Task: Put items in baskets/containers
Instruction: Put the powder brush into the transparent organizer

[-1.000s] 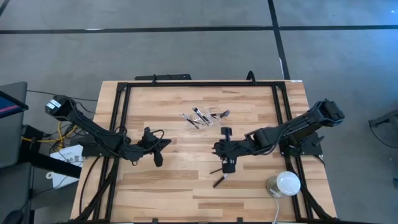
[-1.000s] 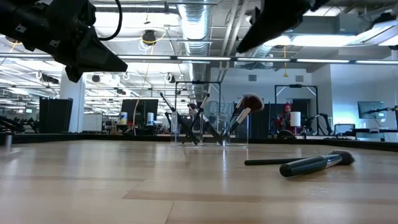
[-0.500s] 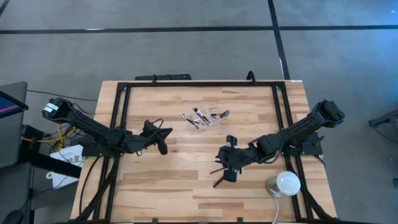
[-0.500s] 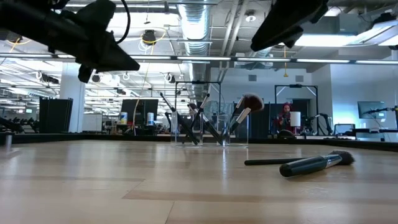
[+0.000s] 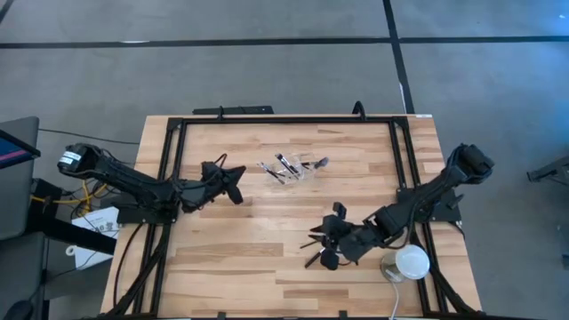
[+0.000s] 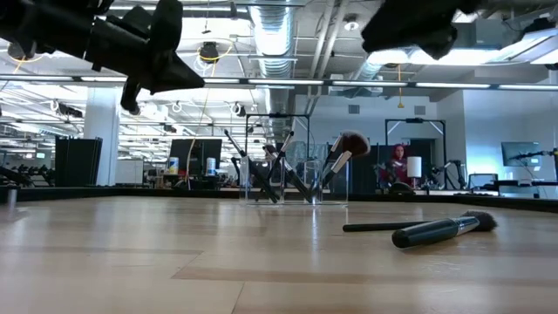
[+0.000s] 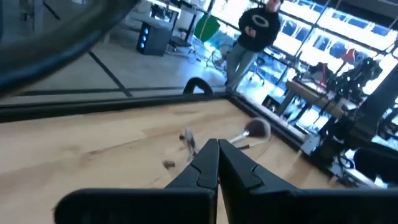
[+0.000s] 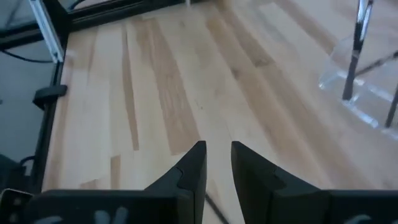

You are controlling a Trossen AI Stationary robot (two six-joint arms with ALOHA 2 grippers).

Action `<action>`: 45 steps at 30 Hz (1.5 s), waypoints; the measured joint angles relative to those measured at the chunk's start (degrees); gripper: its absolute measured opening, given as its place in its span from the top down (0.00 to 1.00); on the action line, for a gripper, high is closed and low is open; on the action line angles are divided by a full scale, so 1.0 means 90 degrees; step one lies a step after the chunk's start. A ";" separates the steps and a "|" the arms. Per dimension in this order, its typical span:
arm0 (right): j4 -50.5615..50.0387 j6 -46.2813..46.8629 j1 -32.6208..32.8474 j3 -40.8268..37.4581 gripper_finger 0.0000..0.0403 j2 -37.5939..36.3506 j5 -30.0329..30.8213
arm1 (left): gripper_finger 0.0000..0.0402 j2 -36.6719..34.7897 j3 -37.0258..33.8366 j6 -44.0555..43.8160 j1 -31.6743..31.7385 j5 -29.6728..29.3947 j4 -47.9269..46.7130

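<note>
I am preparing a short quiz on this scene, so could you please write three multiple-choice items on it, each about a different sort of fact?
1. Where does the clear container stand?
A. far middle of the table
B. near left corner
C. off the table

2. How many brushes lie flat on the table in the low view?
A. none
B. two
C. five

3. How is the left pincer?
A. shut on a brush
B. wide open
C. shut, holding nothing

Key: 1 A, the high view shows it toward the far edge, mid-table. 2 B, a thick brush and a thin one lie side by side. 3 C, its wrist view shows the fingers pressed together, nothing between.
</note>
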 joint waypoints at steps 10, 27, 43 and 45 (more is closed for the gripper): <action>0.0291 0.1337 0.0338 -0.0685 0.84 0.0002 -0.0797 | 0.99 0.0000 0.0000 0.1433 0.0035 0.1932 0.0898; 0.0294 0.1118 -0.0652 -0.0687 0.84 0.0005 -0.1064 | 0.99 0.1213 0.0734 0.1964 -0.0291 0.6184 0.2509; 0.0217 0.1116 -0.0258 -0.0684 0.84 0.0002 -0.1168 | 0.80 0.2635 0.1469 0.2343 0.0153 0.6509 0.2473; 0.0217 0.1116 -0.0261 -0.0684 0.84 0.0002 -0.1072 | 0.77 0.2635 0.1469 0.2344 0.0213 0.6510 0.2466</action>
